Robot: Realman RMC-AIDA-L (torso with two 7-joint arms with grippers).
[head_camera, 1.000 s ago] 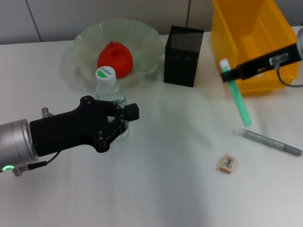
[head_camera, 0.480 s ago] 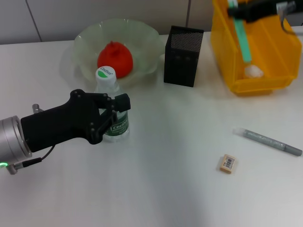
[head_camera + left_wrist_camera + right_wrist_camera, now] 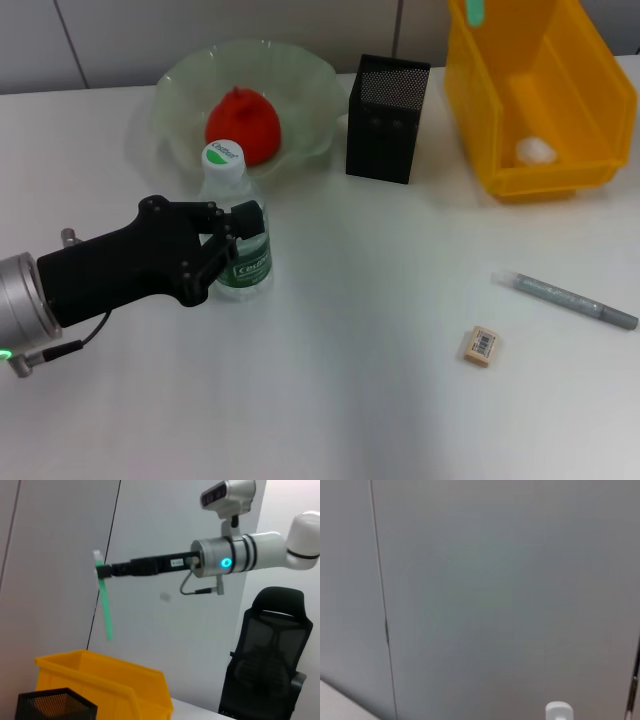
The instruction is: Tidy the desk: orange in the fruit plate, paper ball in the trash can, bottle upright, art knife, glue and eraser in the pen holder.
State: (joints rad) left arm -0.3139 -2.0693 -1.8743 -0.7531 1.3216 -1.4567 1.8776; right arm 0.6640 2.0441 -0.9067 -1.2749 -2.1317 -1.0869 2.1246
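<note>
The bottle [image 3: 238, 228] stands upright on the desk [image 3: 360, 400] in front of the fruit plate [image 3: 300, 75], which holds the orange [image 3: 243, 124]. My left gripper [image 3: 243, 248] is open, its fingers in front of the bottle. My right gripper [image 3: 102, 571] is shut on a green glue stick [image 3: 105, 607], high above the trash can [image 3: 575, 95]; in the head view only the stick's tip [image 3: 475, 11] shows. The paper ball [image 3: 535, 150] lies in the trash can. The slim grey art knife [image 3: 565, 300] and the eraser [image 3: 481, 346] lie on the desk at the right.
The black mesh pen holder [image 3: 388, 118] stands between the fruit plate and the trash can; it also shows in the left wrist view [image 3: 55, 707] beside the trash can [image 3: 110, 680]. A black office chair [image 3: 270, 655] stands beyond the desk.
My right arm has lifted the green glue stick from the desk's right side up over the trash can and out of the head view. My left gripper has drawn back left from the bottle.
</note>
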